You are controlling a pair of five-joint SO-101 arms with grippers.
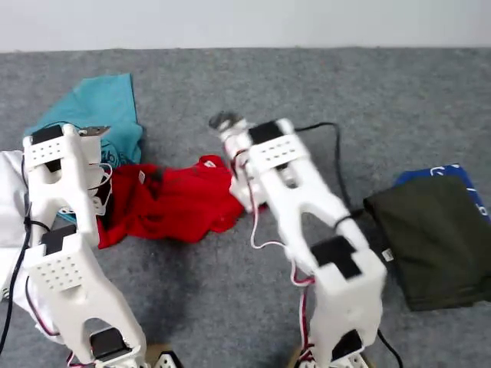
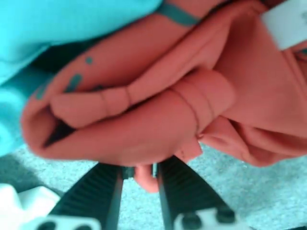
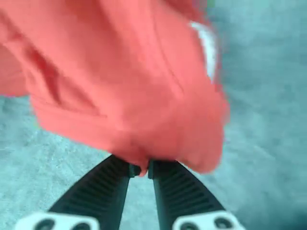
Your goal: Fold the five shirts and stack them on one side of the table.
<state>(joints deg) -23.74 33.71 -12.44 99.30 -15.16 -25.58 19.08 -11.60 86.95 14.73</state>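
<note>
A crumpled red shirt (image 1: 173, 203) hangs between the two arms over the grey carpeted table (image 1: 230, 307). My left gripper (image 2: 140, 176) is shut on a fold of the red shirt (image 2: 158, 110) at the shirt's left end. Pinched between the black fingers of my right gripper (image 3: 140, 168) is an edge of the red shirt (image 3: 120, 81) at its right end. A teal shirt (image 1: 100, 115) lies behind the left arm, and a white shirt (image 1: 9, 199) lies at the left edge. At the right, a dark green folded shirt (image 1: 430, 238) rests on a blue one (image 1: 453, 178).
Black and red cables (image 1: 337, 153) run along the right arm. The far part of the table by the wall and the near middle between the arm bases are bare carpet.
</note>
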